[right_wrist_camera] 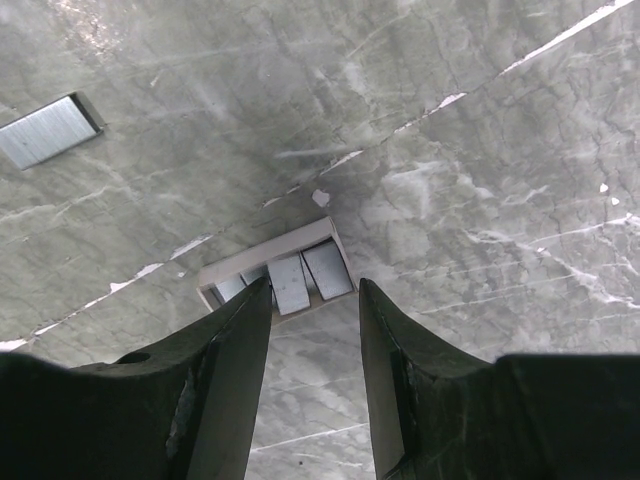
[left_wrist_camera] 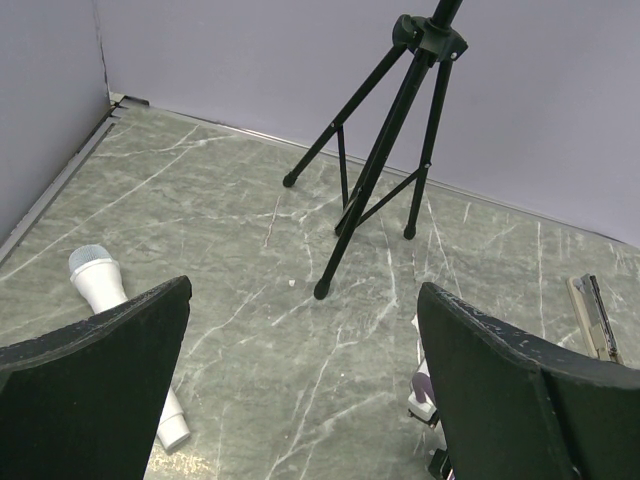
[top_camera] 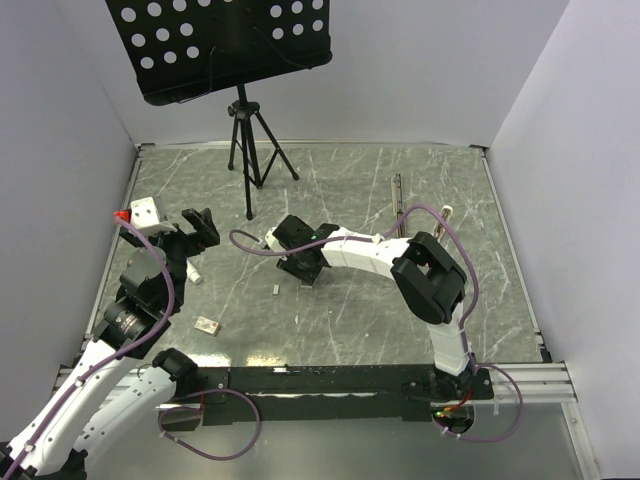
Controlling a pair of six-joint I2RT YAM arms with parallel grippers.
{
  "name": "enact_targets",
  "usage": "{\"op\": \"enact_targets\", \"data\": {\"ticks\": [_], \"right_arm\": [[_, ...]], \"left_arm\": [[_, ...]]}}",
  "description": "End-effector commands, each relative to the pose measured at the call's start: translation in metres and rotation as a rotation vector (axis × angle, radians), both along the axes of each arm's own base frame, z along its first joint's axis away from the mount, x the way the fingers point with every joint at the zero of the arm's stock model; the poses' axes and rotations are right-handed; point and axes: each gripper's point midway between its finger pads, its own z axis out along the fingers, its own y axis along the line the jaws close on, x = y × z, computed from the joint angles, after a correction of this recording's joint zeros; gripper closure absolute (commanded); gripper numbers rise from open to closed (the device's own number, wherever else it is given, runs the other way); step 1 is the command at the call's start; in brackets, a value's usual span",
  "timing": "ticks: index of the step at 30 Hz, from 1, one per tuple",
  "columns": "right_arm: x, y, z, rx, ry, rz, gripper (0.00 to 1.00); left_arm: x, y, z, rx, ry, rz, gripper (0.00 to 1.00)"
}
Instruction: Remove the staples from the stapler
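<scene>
The stapler [top_camera: 398,192] lies slim and pale at the far right of the table, right beside my right arm; it also shows at the right edge of the left wrist view [left_wrist_camera: 597,322]. A loose strip of staples [top_camera: 275,288] lies on the table by my right gripper [top_camera: 303,262] and appears again at the upper left of the right wrist view [right_wrist_camera: 45,130]. More staple strips [right_wrist_camera: 290,280] lie in a small open card tray [right_wrist_camera: 262,258] just ahead of my right gripper [right_wrist_camera: 315,290], whose fingers stand apart with nothing between them. My left gripper [top_camera: 196,232] is wide open over bare table [left_wrist_camera: 305,385].
A black tripod stand [top_camera: 246,140] with a perforated music desk [top_camera: 225,45] stands at the back. A white cylinder [left_wrist_camera: 118,300] lies by the left gripper. A small tan block [top_camera: 207,325] lies near the front left. Purple-grey walls close in three sides.
</scene>
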Motion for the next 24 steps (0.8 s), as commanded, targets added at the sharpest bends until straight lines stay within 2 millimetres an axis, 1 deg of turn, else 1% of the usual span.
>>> {"op": "enact_targets", "data": {"ticks": [1,8,11,15,24], "right_arm": [[0.0025,-0.0004,0.0030,-0.008,-0.028,-0.009,0.53],[0.0023,-0.0029,0.0068,-0.010,-0.045,-0.006,0.51],[0.0034,-0.0038,0.0035,-0.021,-0.048,-0.007,0.51],[0.0060,-0.0028,0.0020,-0.027,-0.053,-0.007,0.51],[0.0081,0.0001,0.0053,-0.014,-0.061,-0.015,0.51]], "left_arm": [[0.0010,-0.0018,0.0076,-0.022,-0.036,-0.005,0.01],[0.0010,-0.0021,0.0077,-0.023,-0.036,-0.007,0.01],[0.0014,-0.0018,0.0073,-0.021,-0.035,-0.006,0.01],[0.0014,-0.0016,0.0073,-0.021,-0.035,-0.004,0.00],[0.0004,-0.0010,0.0083,-0.025,-0.039,-0.002,0.01]]}}
